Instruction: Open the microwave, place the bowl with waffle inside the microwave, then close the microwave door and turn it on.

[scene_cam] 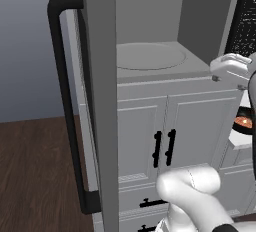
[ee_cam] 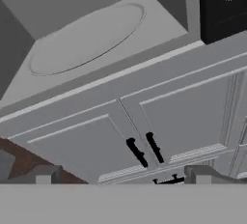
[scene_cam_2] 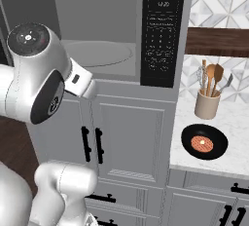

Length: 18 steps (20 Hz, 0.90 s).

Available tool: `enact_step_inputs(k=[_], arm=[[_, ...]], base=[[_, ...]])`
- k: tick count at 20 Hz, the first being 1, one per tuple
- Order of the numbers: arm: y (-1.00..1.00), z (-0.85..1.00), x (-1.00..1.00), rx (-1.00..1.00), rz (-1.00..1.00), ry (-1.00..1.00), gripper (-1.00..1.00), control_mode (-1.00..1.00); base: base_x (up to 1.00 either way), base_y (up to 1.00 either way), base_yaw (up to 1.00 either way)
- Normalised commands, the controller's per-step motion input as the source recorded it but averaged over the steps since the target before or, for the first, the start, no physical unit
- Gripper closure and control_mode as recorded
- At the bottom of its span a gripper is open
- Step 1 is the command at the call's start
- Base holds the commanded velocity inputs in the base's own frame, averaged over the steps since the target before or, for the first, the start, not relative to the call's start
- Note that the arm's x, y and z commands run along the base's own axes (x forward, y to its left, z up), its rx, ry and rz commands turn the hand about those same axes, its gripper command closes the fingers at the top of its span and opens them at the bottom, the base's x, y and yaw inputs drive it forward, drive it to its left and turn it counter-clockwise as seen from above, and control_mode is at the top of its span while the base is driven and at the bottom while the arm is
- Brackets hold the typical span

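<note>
Standing open: microwave door (scene_cam: 97,91); microwave (scene_cam_2: 97,40) cavity bare. Bowl with waffle (scene_cam_2: 204,142) sat right of microwave on counter (scene_cam_2: 228,118). Gripper (ee_cam: 123,177) jaws spread, empty.

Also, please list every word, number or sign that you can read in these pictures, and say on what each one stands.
None can be read for certain.
Button panel of the microwave: white digits and button marks, too small and blurred.
Same panel, hand view: two round button marks, blurred.
</note>
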Motion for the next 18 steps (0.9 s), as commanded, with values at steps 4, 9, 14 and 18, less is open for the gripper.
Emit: enact_step_inputs(k=[4,9,14,18], arm=[[-1.0,-0.88,0.23,0.0,-0.42,0.02,-1.0,-1.0],[-1.0,-0.4,0.12,0.0,-0.47,0.06,-1.0,-1.0],[-1.0,0.0,0.09,0.1,-0.5,0.18,-1.0,-1.0],[-1.0,0.0,0.06,0.25,-0.48,0.02,-1.0,-1.0]], base=[[0.0,0.0,0.0],[0.0,0.0,0.0],[0.0,0.0,0.0],[0.0,0.0,0.0]])
